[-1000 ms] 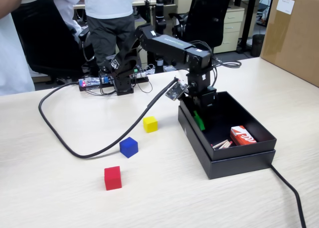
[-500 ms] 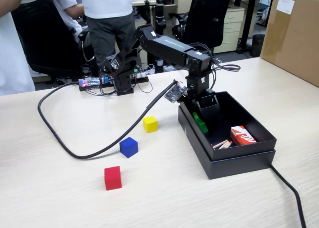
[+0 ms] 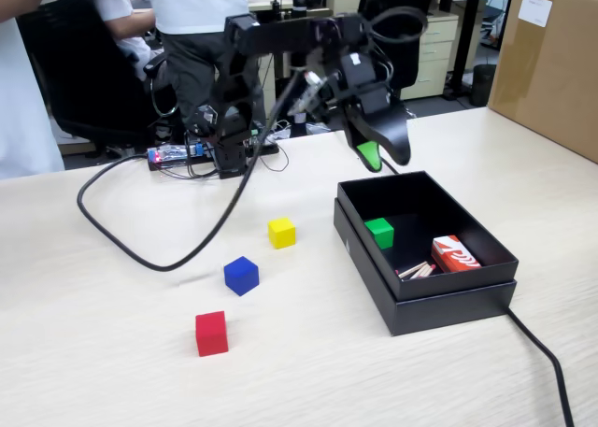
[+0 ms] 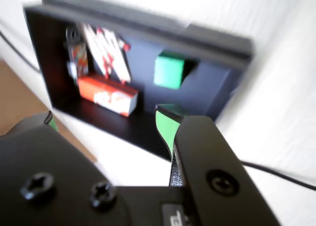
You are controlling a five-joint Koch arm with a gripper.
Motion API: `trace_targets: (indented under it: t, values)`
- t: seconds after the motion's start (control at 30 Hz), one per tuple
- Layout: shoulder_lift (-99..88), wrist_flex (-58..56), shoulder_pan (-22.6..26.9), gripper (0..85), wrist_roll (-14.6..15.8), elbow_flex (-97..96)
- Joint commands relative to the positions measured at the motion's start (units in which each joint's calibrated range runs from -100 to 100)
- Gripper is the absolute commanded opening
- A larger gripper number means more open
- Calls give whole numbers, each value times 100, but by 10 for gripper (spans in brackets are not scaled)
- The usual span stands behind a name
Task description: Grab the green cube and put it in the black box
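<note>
Green cube (image 3: 379, 232) rests on the floor of the black box (image 3: 486, 270), near its left wall in the fixed view, free of the gripper (image 3: 374, 156). Fingers (image 4: 165, 124) are apart and empty, raised above the box's far edge. A red-and-white carton (image 3: 454, 254) lies inside the box. Yellow cube (image 3: 281, 233), blue cube (image 3: 241, 276) and red cube (image 3: 211, 334) sit on the bench (image 3: 112, 352).

No readable text anywhere: print on red-and-white carton (image 3: 455, 255) too small, label on cardboard box (image 3: 534, 9) blurred, marking on gripper (image 4: 111, 122) body cut off.
</note>
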Motion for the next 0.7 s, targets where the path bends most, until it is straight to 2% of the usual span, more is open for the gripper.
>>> trace_targets:
  t: [0.0,0.13,0.3,0.53,0.67]
  values:
    - [-1494,318,-215,419,-269,-383]
    - [-3032,931,-508,419,-679,-1843]
    - [-4822,1113,-845,432,-1099,-3484]
    - [-7140,1821,-1270,461,-1460,-6104]
    - [-8058,1908,-1368,471,-1431,-7228]
